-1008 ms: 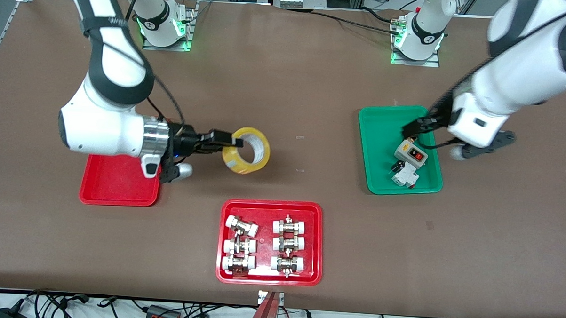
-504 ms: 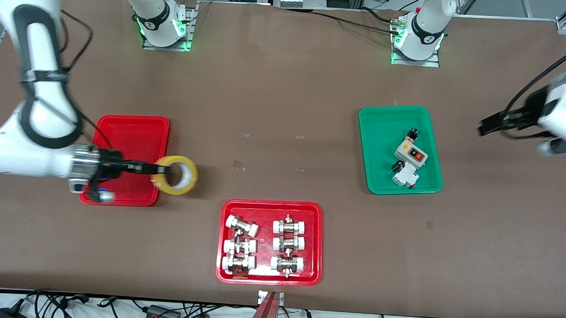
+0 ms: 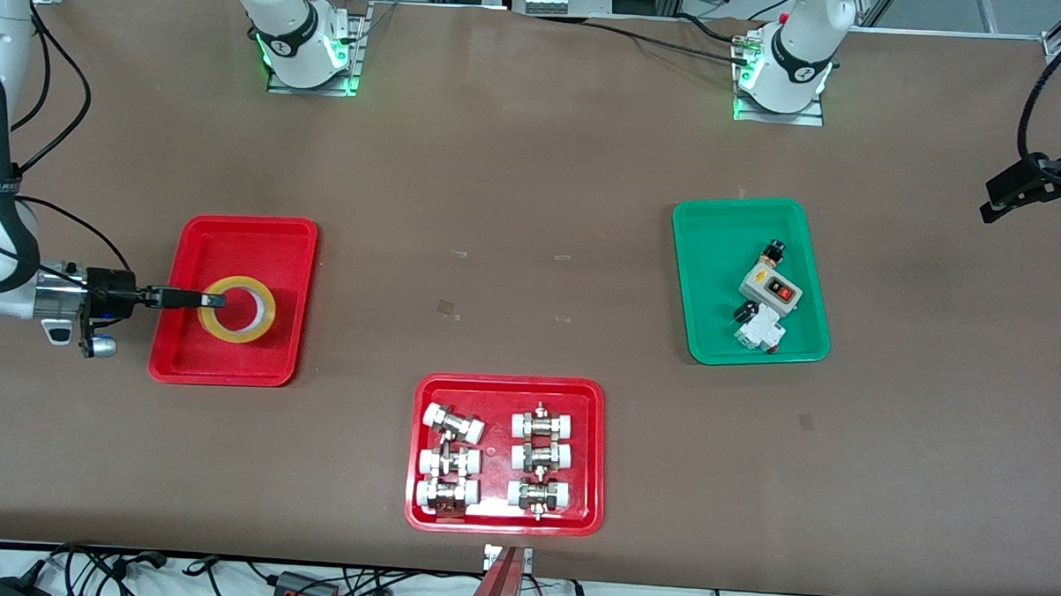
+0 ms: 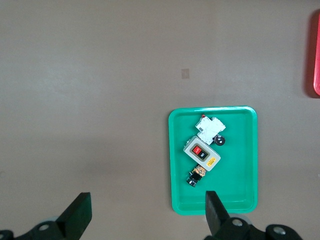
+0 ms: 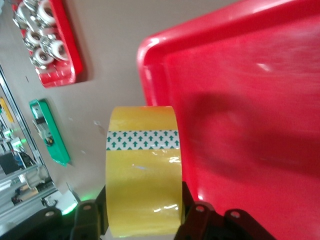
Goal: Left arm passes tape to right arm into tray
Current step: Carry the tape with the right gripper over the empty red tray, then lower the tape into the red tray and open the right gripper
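Observation:
The yellow tape [image 3: 263,313] hangs tilted, its hole aslant, over the plain red tray [image 3: 241,244] at the right arm's end of the table. My right gripper [image 3: 214,300] is shut across the roll's width, one finger on each flat face. In the right wrist view the tape [image 5: 142,170] fills the space between the right gripper's [image 5: 141,210] fingers, with its shadow on the tray [image 5: 240,100]. Whether the roll touches the tray floor I cannot tell. My left gripper [image 3: 1000,201] is open and holds nothing, up in the air at the left arm's end; in its own view the left gripper [image 4: 147,200] looks down on the table and the green tray.
A green tray [image 3: 717,252] with a switch box and small electrical parts lies toward the left arm's end, also seen as the green tray [image 4: 240,150]. A red tray [image 3: 510,387] of white-capped metal fittings sits nearest the front camera.
The right gripper carried the tape from over the table's middle to over the plain red tray, and the roll stayed tilted. The left arm drew back from the green tray to the table's end.

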Robot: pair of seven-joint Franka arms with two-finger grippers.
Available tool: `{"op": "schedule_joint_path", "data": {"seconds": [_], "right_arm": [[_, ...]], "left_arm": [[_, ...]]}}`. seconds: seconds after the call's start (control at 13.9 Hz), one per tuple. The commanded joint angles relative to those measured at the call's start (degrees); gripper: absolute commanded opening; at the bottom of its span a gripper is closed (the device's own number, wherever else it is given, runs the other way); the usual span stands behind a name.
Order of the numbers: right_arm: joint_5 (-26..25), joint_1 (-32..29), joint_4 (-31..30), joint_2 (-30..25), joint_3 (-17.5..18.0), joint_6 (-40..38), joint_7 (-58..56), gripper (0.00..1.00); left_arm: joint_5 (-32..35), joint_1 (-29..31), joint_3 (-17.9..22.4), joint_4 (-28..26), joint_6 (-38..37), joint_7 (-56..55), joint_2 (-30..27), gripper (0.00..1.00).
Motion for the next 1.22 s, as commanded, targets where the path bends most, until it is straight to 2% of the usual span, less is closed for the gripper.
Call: {"op": "schedule_joint_path", "data": {"seconds": [0.0,0.14,0.43,0.65,0.79,1.01,1.15], "right_arm": [[-2.7,-1.98,-1.22,-0.82,1.32,-1.51,-2.5,0.33],[-3.59,-2.16,-2.36,-0.56,1.32,-1.16,-4.42,0.33],[-3.68,-2.6,-4.47,-0.47,1.32,-1.16,-4.87,0.34],[-3.68,-2.69,-4.83,0.14,1.32,-0.81,-5.57,0.42],[-3.5,-2.95,-4.74,0.32,1.32,-0.46,-5.66,1.0],[-3.77,-2.87,-4.47,0.67,1.32,-0.2,-5.66,1.0],[-7.43,-2.34,-4.39,0.67,1.32,1.9,-5.66,1.0]], "left_arm": [[1.29,-0.52,0.01,-1.24,0.41,1.3,-1.72,1.0],[1.29,-0.52,0.01,-0.98,0.05,1.39,-1.46,1.0],[1.47,-1.13,0.01,6.48,-0.38,0.95,3.01,1.0],[1.47,-1.49,-0.08,7.37,-0.47,1.04,3.2,1.0],[1.21,-1.49,-0.17,7.46,-0.47,1.21,3.11,1.0],[0.59,-1.49,-0.17,7.46,-0.47,0.52,3.2,1.0],[0.5,-1.4,-0.08,7.2,-1.6,0.33,3.2,1.0]]}}
